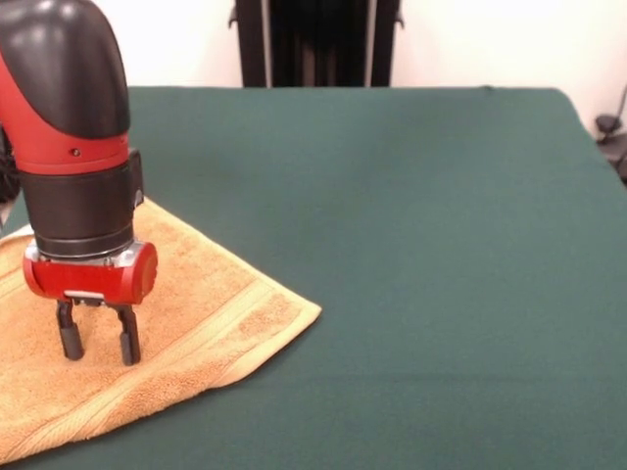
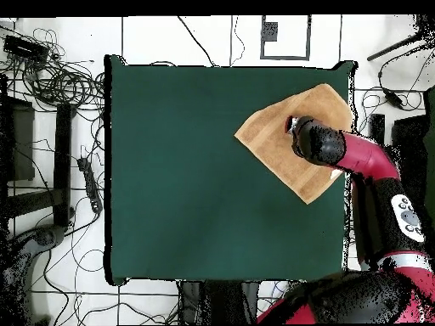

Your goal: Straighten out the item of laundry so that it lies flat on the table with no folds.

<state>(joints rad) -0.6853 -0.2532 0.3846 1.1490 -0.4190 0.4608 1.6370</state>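
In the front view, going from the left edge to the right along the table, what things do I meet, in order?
Gripper above the towel → the towel's pointed corner → bare green table up to the right edge.

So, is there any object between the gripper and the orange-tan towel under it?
No. The open gripper hangs directly over the orange-tan terry-cloth towel, which lies on the dark green cloth table; nothing visible stands between them.

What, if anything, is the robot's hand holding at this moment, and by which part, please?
Nothing is held. The hand is open, its two fingers apart with nothing between them, poised over the orange-tan towel on the green table.
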